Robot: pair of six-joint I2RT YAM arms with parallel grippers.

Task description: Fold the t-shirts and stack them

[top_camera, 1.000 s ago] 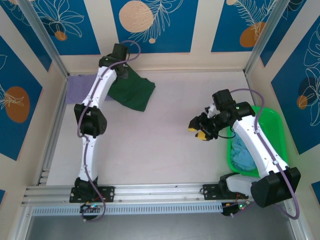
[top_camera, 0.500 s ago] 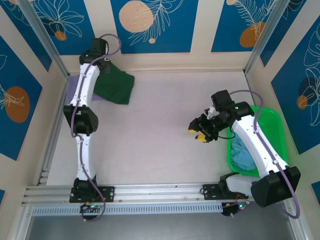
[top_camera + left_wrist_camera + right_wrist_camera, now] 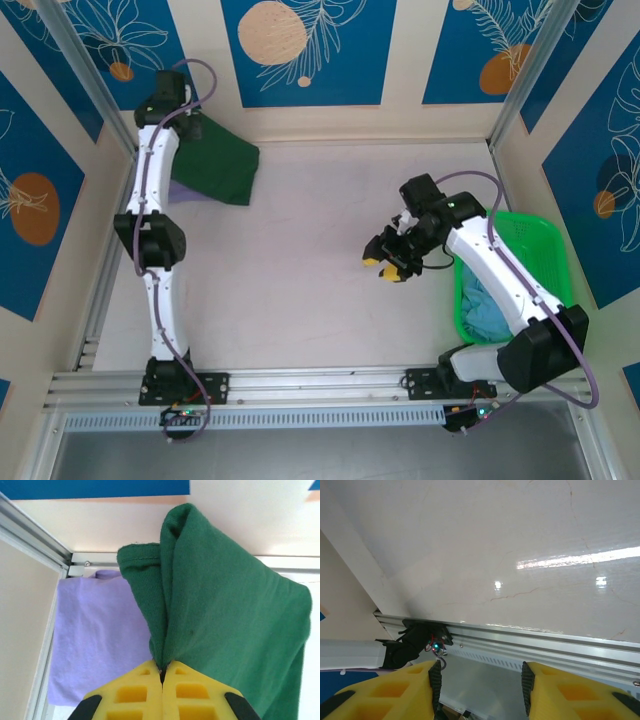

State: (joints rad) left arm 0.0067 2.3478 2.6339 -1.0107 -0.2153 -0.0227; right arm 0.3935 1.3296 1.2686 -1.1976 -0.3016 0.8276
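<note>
Dark green t-shirt (image 3: pixel 225 170), top view: held up at upper left of frame, draping partly over the lavender t-shirt (image 3: pixel 178 190); right tool (image 3: pixel 385 262) hovers above the counter (image 3: pixel 300 250), mid-frame. Left wrist view: left tool (image 3: pixel 162 672) pinched shut on a bunched fold; best lowered squarely, edges matched to the lavender outline. Right wrist view: jaws half apart, empty.

Bright green plastic basket (image 3: pixel 553 250) at right edge of the pale surface (image 3: pixel 300 270). Slotted aluminium rail (image 3: pixel 320 383) runs along the near edge. Back wall panels (image 3: pixel 300 50): blue, white leaf outlines, orange discs.
</note>
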